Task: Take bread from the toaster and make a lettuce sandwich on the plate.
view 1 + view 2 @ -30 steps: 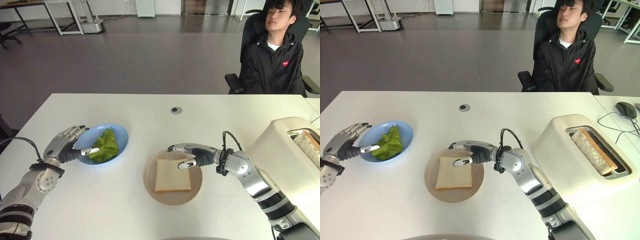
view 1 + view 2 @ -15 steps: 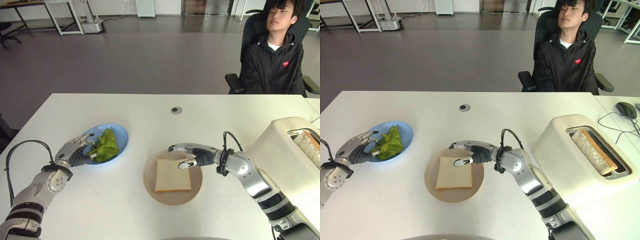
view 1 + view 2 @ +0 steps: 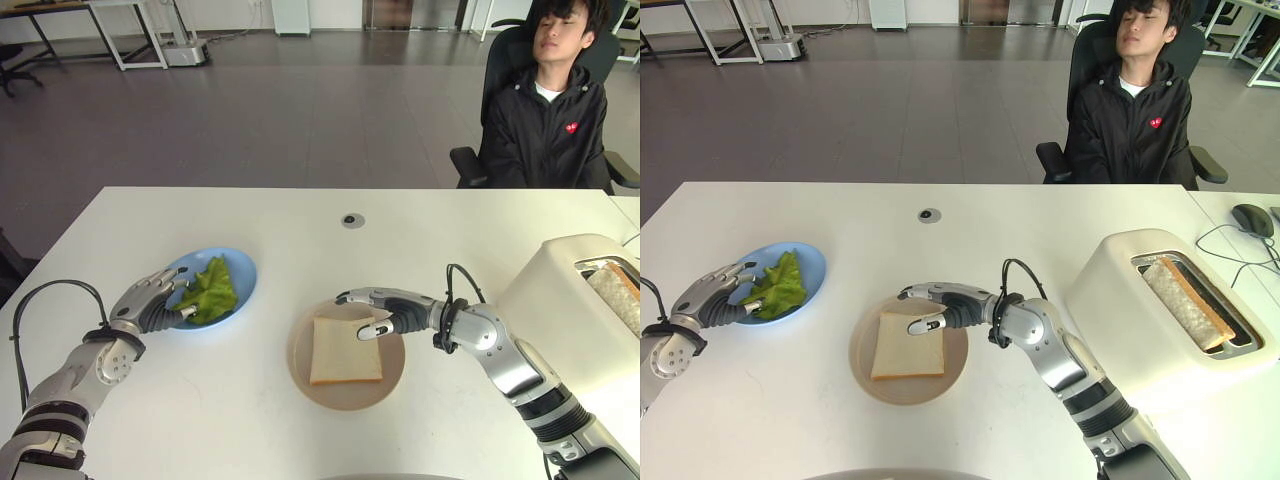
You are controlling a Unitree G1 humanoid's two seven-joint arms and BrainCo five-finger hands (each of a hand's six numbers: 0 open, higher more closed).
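A blue bowl at the left holds a green lettuce leaf. My left hand rests at the bowl's near-left rim, fingers nearly open at the leaf's left edge. One slice of white bread lies flat on the tan plate in the middle. Over the plate's far edge hovers my right hand, open and holding nothing, its fingers pointing left just above the slice. At the right stands the white toaster with another bread slice in its slot.
A small round grommet sits in the white table behind the plate. A computer mouse and its cable lie beyond the toaster. A person sits in a chair past the table's far right edge.
Over the last second my left hand moved down at the bowl's rim and closed its fingers slightly at the lettuce. The right hand has stayed over the plate.
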